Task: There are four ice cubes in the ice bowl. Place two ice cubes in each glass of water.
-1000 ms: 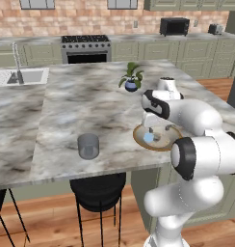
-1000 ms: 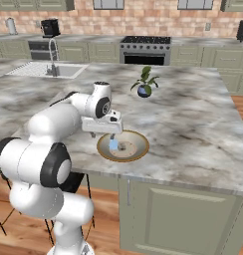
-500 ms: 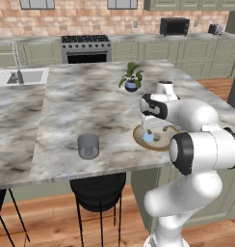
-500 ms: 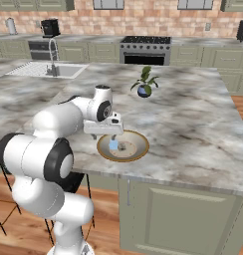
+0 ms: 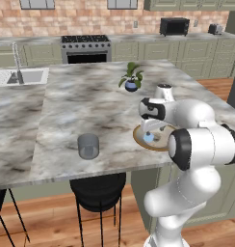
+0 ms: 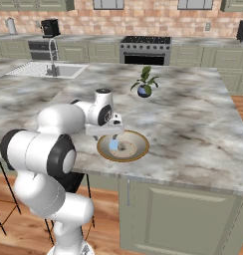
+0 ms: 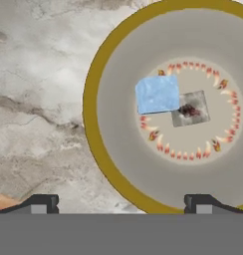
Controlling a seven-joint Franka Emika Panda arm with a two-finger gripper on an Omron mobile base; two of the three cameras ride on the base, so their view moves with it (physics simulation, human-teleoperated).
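The ice bowl (image 7: 92, 107), tan inside with a golden rim, lies on the marble island near its front edge (image 5: 137, 138) (image 6: 139, 153). In its middle rests a pale blue ice cube (image 7: 157, 94) (image 6: 114, 144) (image 5: 148, 138), touching a greyer translucent cube (image 7: 190, 109). My gripper (image 7: 121, 204) (image 5: 152, 130) (image 6: 110, 135) hangs open just above the bowl, pointing down, with nothing between its fingertips (image 7: 42, 203). A glass of water (image 5: 88, 145) stands to the bowl's left on the counter, apart from the arm.
A small blue plant pot (image 5: 131, 85) (image 6: 144, 90) stands behind the bowl. The sink (image 5: 19, 77) (image 6: 50, 70) is at the island's far left. Black stools (image 5: 97, 189) sit under the front edge, which runs just beside the bowl.
The hand has sunk slightly toward the bowl, jaws still wide. Bowl, cubes and glass have not moved.
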